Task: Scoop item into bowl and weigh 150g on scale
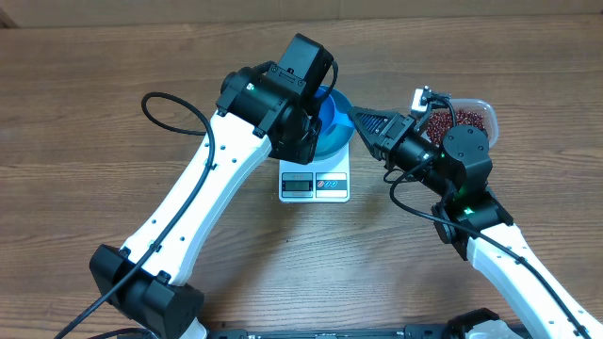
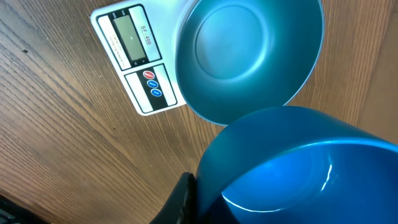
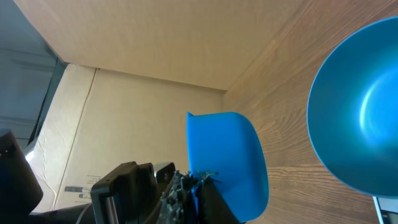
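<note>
- Scale (image 2: 134,56) sat nearest of the task things, close to the middle of the table (image 1: 94,113), its display and button strip facing the near edge.
- The bowl (image 2: 249,56) stood on the scale's far part, upright, and no beans showed inside it.
- A scoop, also blue, hung above it and filled much of the left wrist view, so it blocked part of the bowl.
- The left gripper (image 1: 300,127) was over the bowl with its fingers pressed together. One dark finger (image 2: 180,199) lay against the scoop's wall, but whether it pinched the rim could not be told.
- A black cable (image 1: 179,104) looped off the left arm.
- The right gripper (image 3: 193,186), just right of the bowl, pinched the handle of the blue scoop (image 3: 227,155). The scoop's back and inside showed.
- The beans (image 1: 460,121) lay in a clear tub (image 1: 482,105) beyond the right gripper, toward the far edge.
- A cardboard wall (image 3: 155,62) stood along the far edge.
</note>
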